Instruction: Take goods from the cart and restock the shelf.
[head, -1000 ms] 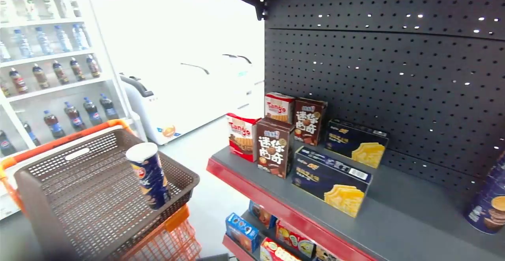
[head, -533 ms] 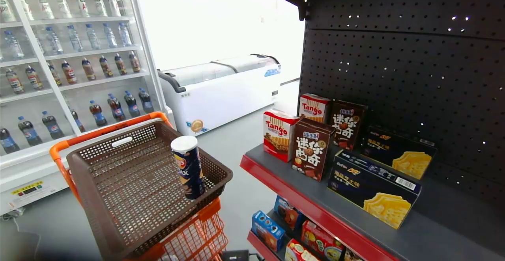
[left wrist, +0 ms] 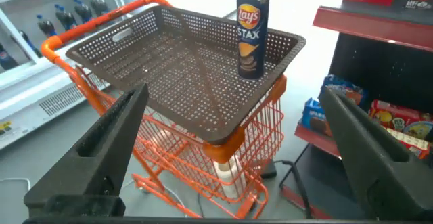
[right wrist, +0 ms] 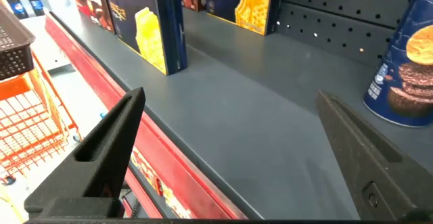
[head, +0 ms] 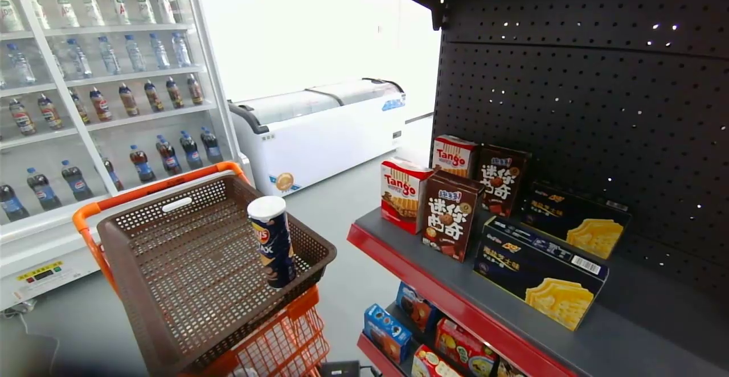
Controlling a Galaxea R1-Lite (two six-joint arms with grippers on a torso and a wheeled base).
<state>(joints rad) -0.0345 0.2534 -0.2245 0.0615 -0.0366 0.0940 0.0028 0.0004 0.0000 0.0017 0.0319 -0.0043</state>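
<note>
One can upright in basket ahead of left gripper, spread wide, empty; right gripper same, facing shelf.

Head view looks down over cart and shelf, left wrist faces cart, right wrist near shelf

shelf grey deck below R claw | on it: navy boxes + blue tub near claw, brown boxes + red boxes farther | cart basket ahead of L claw: chips can upright
</note>
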